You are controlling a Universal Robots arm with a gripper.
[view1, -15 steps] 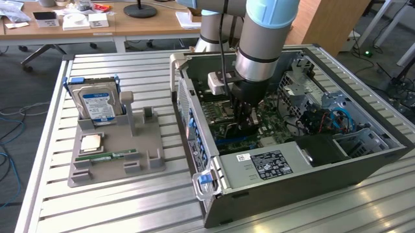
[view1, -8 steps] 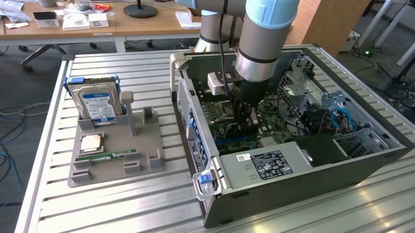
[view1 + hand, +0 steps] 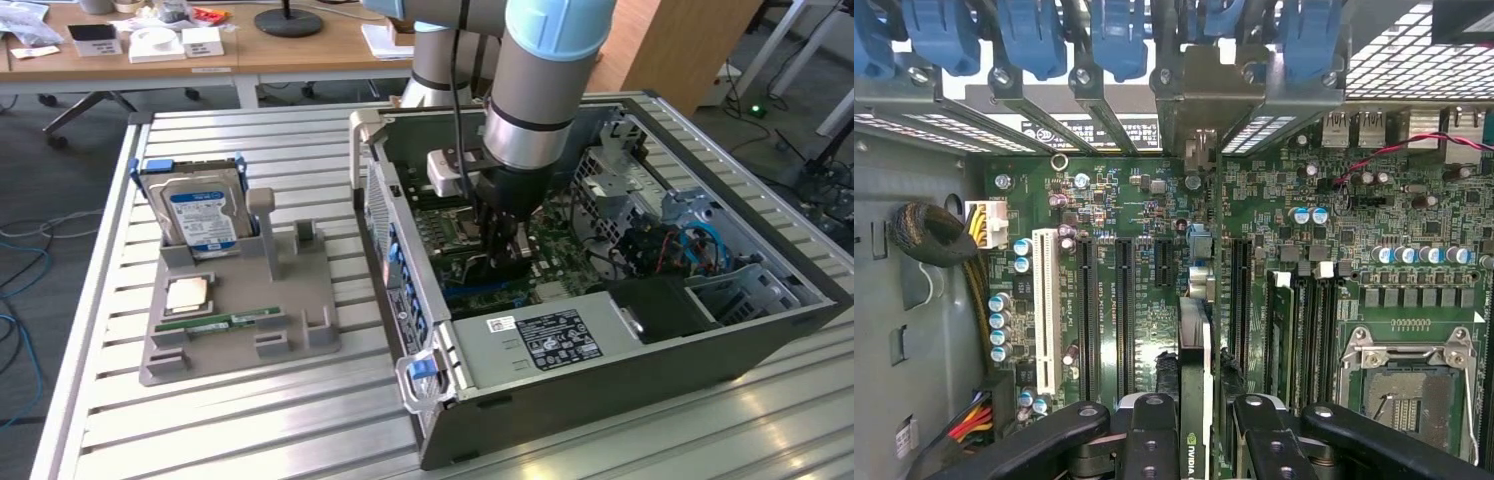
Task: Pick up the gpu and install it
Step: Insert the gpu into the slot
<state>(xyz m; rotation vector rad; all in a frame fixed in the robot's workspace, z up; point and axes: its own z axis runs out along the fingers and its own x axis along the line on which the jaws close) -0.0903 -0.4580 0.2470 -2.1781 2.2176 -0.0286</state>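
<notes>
My gripper (image 3: 505,262) reaches down inside the open computer case (image 3: 747,330), just above the motherboard (image 3: 1134,200). It is shut on the gpu (image 3: 1194,360), a thin dark card seen edge-on between the black fingers (image 3: 1151,440). The card's pale metal bracket (image 3: 1199,110) stands at the rear slot openings of the case. The card's lower edge sits over the board between two long black expansion slots (image 3: 1124,300), and I cannot tell whether it is seated in a slot.
Blue retention latches (image 3: 1034,40) line the case's rear wall. A white slot (image 3: 1046,310), cable bundle (image 3: 934,235) and CPU socket (image 3: 1404,385) surround the card. On the exterior view's left, a grey tray (image 3: 174,360) holds a hard drive (image 3: 200,215), a processor (image 3: 184,293) and a memory stick (image 3: 220,322).
</notes>
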